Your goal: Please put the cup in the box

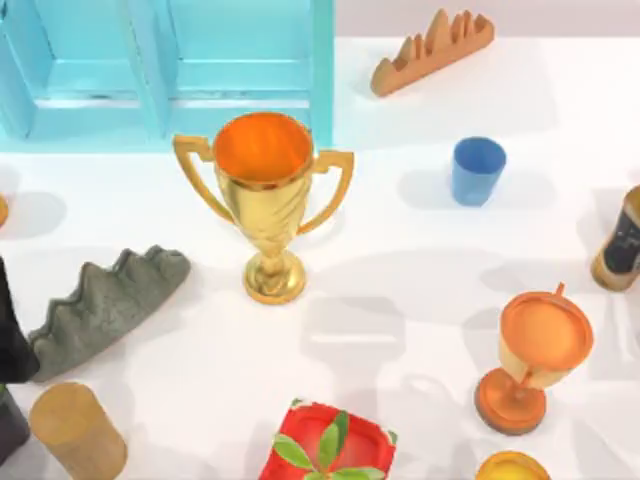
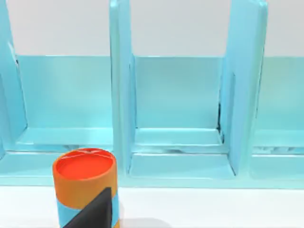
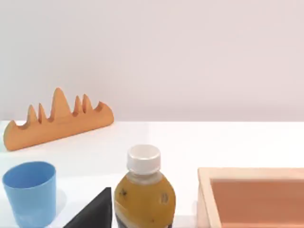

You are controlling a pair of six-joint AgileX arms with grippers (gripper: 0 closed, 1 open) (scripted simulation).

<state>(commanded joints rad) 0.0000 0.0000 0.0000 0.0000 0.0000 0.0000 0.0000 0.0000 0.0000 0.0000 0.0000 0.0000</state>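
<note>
While upright on open table [image 1: 400,290], cup [image 1: 477,170] right of box [image 1: 322,70]

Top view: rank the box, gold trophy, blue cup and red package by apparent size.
1. box, largest, though cut off by the frame.
2. gold trophy.
3. red package, partly cut off, so its rank is unsure.
4. cup, smallest.

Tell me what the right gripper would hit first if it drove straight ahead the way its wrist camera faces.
Probably the amber plastic bottle with the white cap, standing directly ahead. The small blue plastic cup sits off to one side; depth is uncertain.
</note>
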